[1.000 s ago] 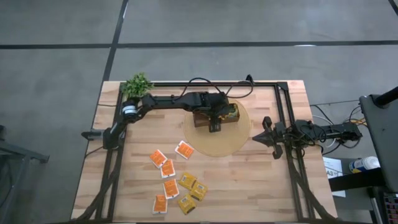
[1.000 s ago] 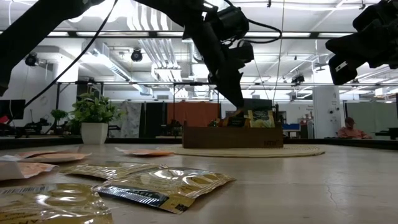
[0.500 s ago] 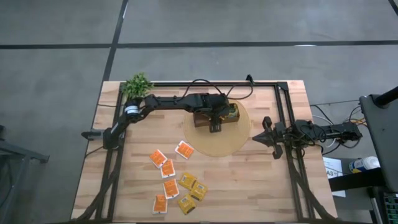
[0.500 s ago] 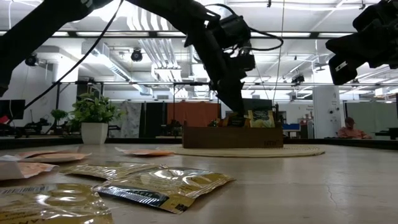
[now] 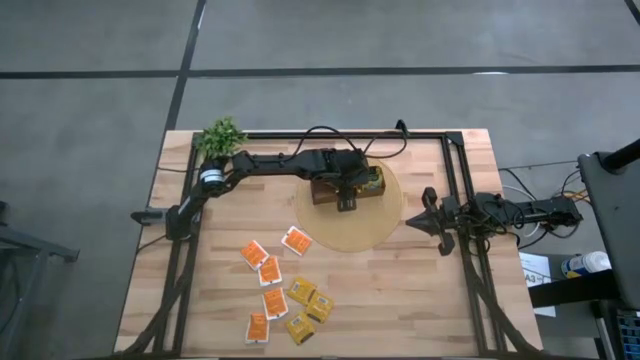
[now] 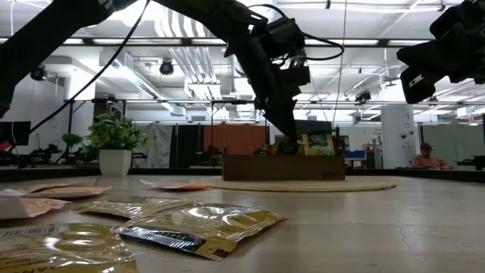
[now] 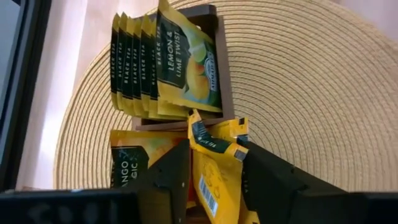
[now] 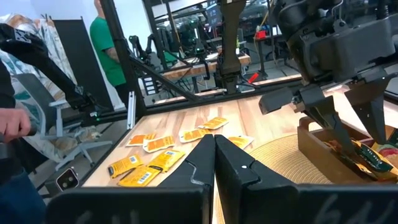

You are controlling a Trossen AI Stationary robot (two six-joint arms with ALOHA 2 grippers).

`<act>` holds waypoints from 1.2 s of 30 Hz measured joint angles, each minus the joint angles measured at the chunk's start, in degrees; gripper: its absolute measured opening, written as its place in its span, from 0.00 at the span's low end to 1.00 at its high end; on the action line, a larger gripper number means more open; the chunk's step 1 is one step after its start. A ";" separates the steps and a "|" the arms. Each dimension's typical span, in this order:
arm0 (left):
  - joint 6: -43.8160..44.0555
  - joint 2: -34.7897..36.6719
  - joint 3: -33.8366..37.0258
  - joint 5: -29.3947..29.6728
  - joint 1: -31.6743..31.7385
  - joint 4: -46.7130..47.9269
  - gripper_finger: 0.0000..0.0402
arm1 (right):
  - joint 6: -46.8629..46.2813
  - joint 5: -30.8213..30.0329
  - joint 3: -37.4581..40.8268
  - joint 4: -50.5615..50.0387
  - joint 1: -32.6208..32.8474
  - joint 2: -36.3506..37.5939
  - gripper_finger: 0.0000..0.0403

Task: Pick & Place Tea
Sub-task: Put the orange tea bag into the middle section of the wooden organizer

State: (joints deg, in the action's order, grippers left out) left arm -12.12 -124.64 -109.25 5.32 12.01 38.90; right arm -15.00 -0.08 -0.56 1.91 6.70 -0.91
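My left gripper (image 7: 214, 180) reaches slanting down into the brown wooden box (image 5: 322, 192), which sits on a round woven mat (image 5: 375, 228). A crumpled yellow tea sachet (image 7: 214, 165) stands in the box between its parted fingers. Green-yellow sachets (image 7: 186, 62) stand upright in another compartment, and a mango-labelled one (image 7: 134, 168) is beside the fingers. Several orange sachets (image 5: 262, 262) and yellow sachets (image 5: 310, 300) lie flat on the table near its front. My right gripper (image 5: 424, 218) rests shut at the table's right side. My left gripper has one finger (image 7: 171, 177) on each side edge of the yellow sachet's face (image 7: 211, 186). The fingers come from above, slanting down. The sachet stands in the box with its top bent over. Whether the fingers touch it, I cannot tell.
A potted plant (image 5: 220, 137) stands at the far left corner. A dark metal frame (image 5: 185, 250) runs along the table's left, far and right sides. Bare wood lies between the mat and the loose sachets. People show in the room beyond the table.
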 joint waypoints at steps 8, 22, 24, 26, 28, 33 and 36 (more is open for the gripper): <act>0.11 0.00 0.70 -0.88 0.15 -1.43 0.29 | 0.00 0.02 0.00 0.00 0.00 0.00 0.02; 0.28 -0.71 1.39 0.63 0.28 -1.63 0.29 | 0.00 0.02 0.00 0.00 0.00 0.00 0.02; 0.28 -0.81 1.42 0.64 0.28 -1.51 0.29 | 0.02 0.02 0.00 0.00 0.02 0.00 0.02; 0.31 -0.81 1.42 0.63 0.30 -1.71 0.29 | 0.00 0.02 0.00 0.00 0.00 0.00 0.02; 0.31 -0.81 1.43 0.64 0.40 -1.80 0.29 | 0.00 0.00 0.00 0.00 0.00 0.00 0.02; 0.31 -0.81 1.73 0.64 0.55 -1.47 0.22 | 0.02 0.01 0.00 -0.01 0.01 0.00 0.02; 0.21 -0.81 1.64 0.66 0.67 -1.41 0.10 | 0.01 0.01 0.00 0.00 0.00 0.00 0.02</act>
State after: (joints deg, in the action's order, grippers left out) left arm -11.90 -125.45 -107.61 5.98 12.68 37.49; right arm -14.99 -0.06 -0.56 1.91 6.70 -0.91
